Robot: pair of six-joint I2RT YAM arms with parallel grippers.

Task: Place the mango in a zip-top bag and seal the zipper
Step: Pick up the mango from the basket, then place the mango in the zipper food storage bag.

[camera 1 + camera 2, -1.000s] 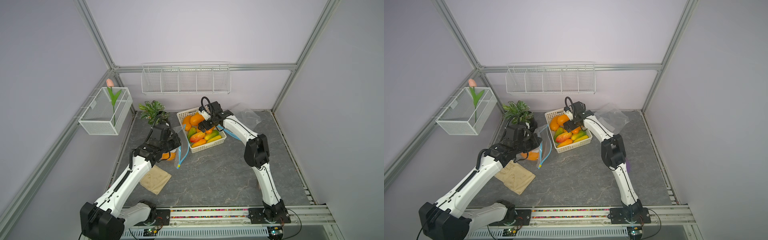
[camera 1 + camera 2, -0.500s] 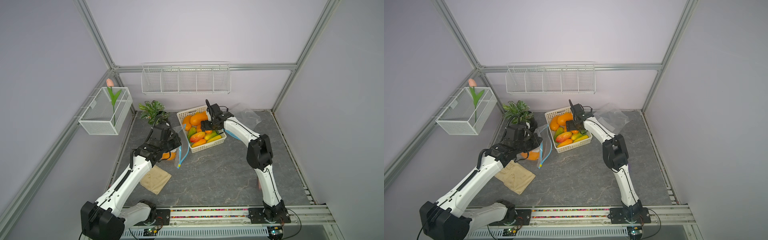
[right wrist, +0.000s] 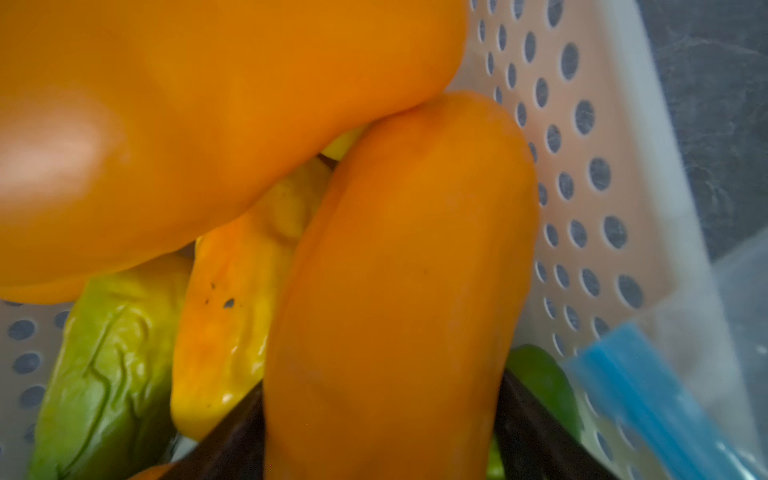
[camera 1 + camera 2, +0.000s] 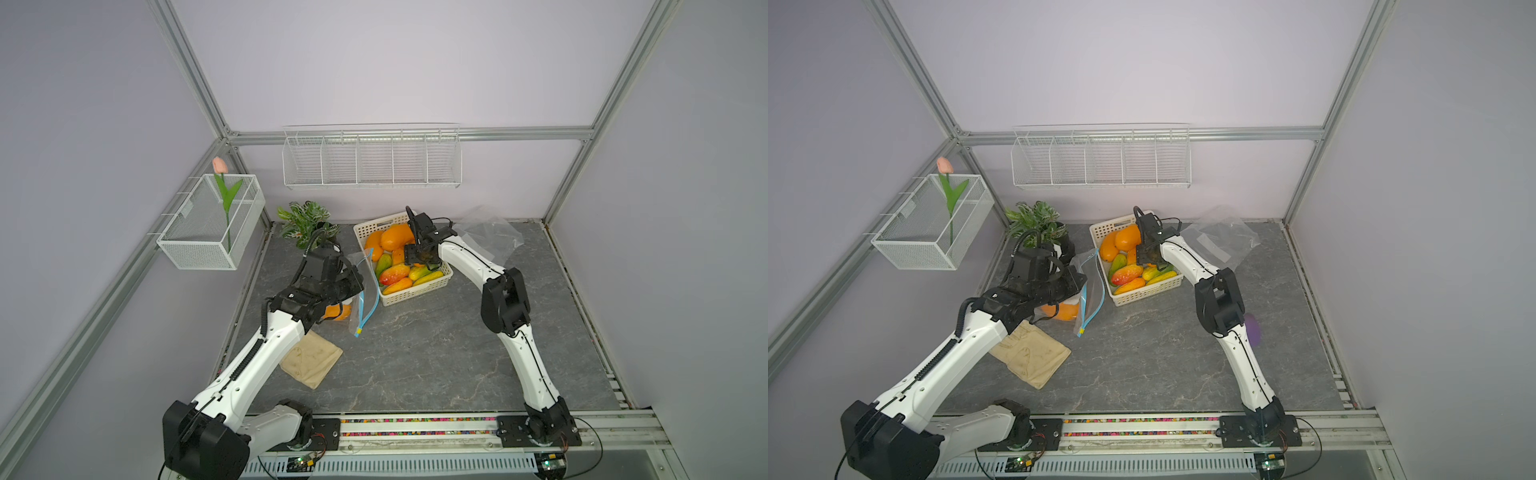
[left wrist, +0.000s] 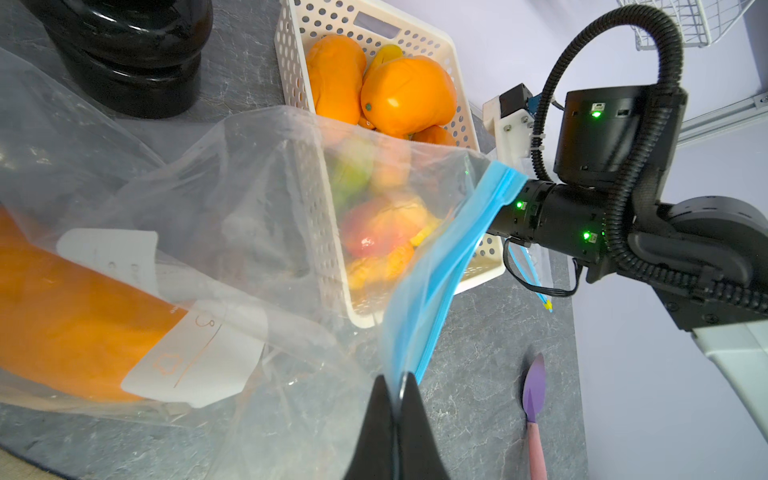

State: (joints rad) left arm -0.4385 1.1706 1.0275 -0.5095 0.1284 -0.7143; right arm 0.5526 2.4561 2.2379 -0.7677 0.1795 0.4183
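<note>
A white perforated basket (image 4: 415,293) (image 4: 1148,293) holds several mangoes, orange, green, yellow and red. My right gripper (image 4: 419,259) (image 3: 380,415) reaches down into it, and its black fingers press on both sides of a long orange mango (image 3: 399,270) (image 4: 398,255). A clear zip-top bag (image 4: 365,291) (image 5: 249,199) with a blue zipper stands open left of the basket, with an orange fruit (image 5: 62,311) (image 4: 1063,311) lying inside. My left gripper (image 5: 395,378) is shut on the bag's rim by the zipper strip.
A potted plant (image 4: 307,220) stands behind the bag and a tan cloth (image 4: 311,359) lies in front of it. A spare clear bag (image 4: 490,237) lies right of the basket. A purple spatula (image 5: 534,399) rests on the stone table.
The right gripper has sunk deeper into the basket and its jaws have closed in on the orange mango. The left gripper and the bag have stayed put.
</note>
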